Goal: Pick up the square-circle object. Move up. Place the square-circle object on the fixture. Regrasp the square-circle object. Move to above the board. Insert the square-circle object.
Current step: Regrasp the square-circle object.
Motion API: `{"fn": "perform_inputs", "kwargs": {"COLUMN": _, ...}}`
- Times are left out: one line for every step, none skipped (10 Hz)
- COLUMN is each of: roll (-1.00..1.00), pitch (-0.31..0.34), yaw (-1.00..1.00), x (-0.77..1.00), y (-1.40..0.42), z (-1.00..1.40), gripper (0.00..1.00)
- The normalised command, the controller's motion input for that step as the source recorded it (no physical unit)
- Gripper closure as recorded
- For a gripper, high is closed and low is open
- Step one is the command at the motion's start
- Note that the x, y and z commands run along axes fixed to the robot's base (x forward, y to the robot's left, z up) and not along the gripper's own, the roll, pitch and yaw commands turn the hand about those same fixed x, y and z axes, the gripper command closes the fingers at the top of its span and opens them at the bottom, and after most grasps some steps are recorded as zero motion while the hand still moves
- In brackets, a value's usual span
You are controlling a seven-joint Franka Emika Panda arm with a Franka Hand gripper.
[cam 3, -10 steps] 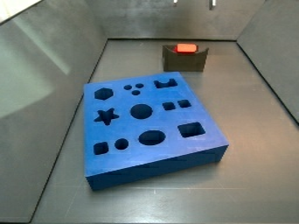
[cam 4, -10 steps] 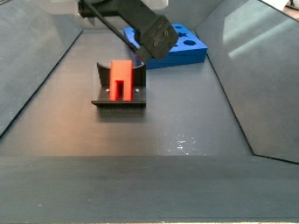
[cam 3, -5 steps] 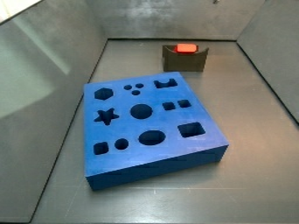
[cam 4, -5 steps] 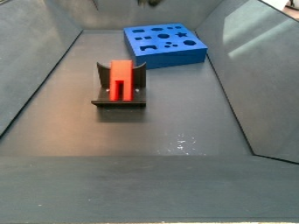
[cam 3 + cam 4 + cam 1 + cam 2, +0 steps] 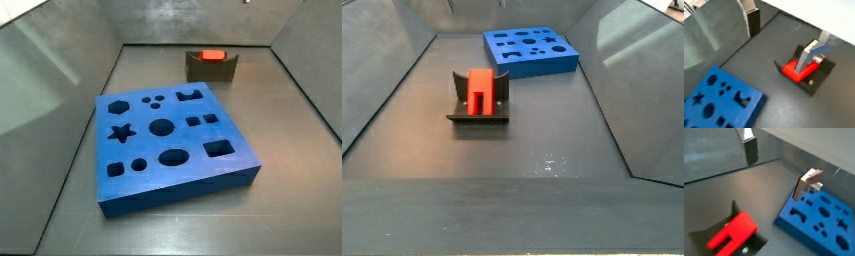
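The red-orange square-circle object [image 5: 481, 90] rests on the dark fixture [image 5: 478, 118], near the enclosure's far wall in a side view [image 5: 211, 55]. Both wrist views show it there too [image 5: 793, 71] [image 5: 734, 230], sitting on the fixture [image 5: 819, 80] [image 5: 759, 246]. The blue board [image 5: 167, 135] [image 5: 532, 50] with its shaped holes lies flat on the floor, and appears in both wrist views [image 5: 717, 100] [image 5: 824, 223]. My gripper [image 5: 779, 35] [image 5: 776, 165] hangs high above the floor, open, with nothing between its fingers. It is almost out of both side views.
Grey sloping walls [image 5: 54, 70] [image 5: 629, 70] enclose the dark floor on all sides. A stretch of bare floor [image 5: 516, 190] lies in front of the fixture.
A second ago the arm hung over the fixture in a side view. It has since risen almost out of that view. The red piece stays on the fixture.
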Motion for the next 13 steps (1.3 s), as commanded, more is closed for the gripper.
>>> {"fn": "perform_inputs", "kwargs": {"roll": 1.00, "pitch": -0.011, "yaw": 0.02, "x": -0.04, "y": -0.02, "z": 0.00, "gripper": 0.00}}
{"fn": "perform_inputs", "kwargs": {"roll": 1.00, "pitch": -0.016, "yaw": 0.02, "x": -0.03, "y": -0.02, "z": 0.01, "gripper": 0.00}}
{"fn": "perform_inputs", "kwargs": {"roll": 1.00, "pitch": -0.025, "yaw": 0.02, "x": -0.03, "y": -0.02, "z": 0.00, "gripper": 0.00}}
{"fn": "perform_inputs", "kwargs": {"roll": 1.00, "pitch": -0.029, "yaw": 0.02, "x": -0.03, "y": -0.02, "z": 0.00, "gripper": 0.00}}
{"fn": "perform_inputs", "kwargs": {"roll": 1.00, "pitch": -0.033, "yaw": 0.02, "x": -0.03, "y": -0.02, "z": 0.00, "gripper": 0.00}}
{"fn": "perform_inputs", "kwargs": {"roll": 1.00, "pitch": -0.034, "yaw": 0.03, "x": -0.03, "y": -0.02, "z": 0.01, "gripper": 0.00}}
{"fn": "perform_inputs", "kwargs": {"roll": 1.00, "pitch": -0.032, "yaw": 0.03, "x": -0.02, "y": -0.02, "z": 0.01, "gripper": 0.00}}
{"fn": "perform_inputs", "kwargs": {"roll": 1.00, "pitch": -0.029, "yaw": 0.03, "x": -0.01, "y": -0.02, "z": 0.01, "gripper": 0.00}}
{"fn": "perform_inputs", "kwargs": {"roll": 1.00, "pitch": -0.025, "yaw": 0.03, "x": 0.00, "y": -0.02, "z": 0.01, "gripper": 0.00}}
{"fn": "perform_inputs", "kwargs": {"roll": 1.00, "pitch": -0.016, "yaw": 0.03, "x": 0.02, "y": -0.02, "z": -0.01, "gripper": 0.00}}
{"fn": "perform_inputs", "kwargs": {"roll": 1.00, "pitch": -0.009, "yaw": 0.03, "x": 0.03, "y": -0.02, "z": -0.01, "gripper": 0.00}}
{"fn": "perform_inputs", "kwargs": {"roll": 1.00, "pitch": -0.004, "yaw": 0.03, "x": 0.04, "y": -0.02, "z": -0.01, "gripper": 0.00}}
{"fn": "perform_inputs", "kwargs": {"roll": 1.00, "pitch": 0.012, "yaw": 0.03, "x": 0.05, "y": -0.03, "z": -0.02, "gripper": 0.00}}
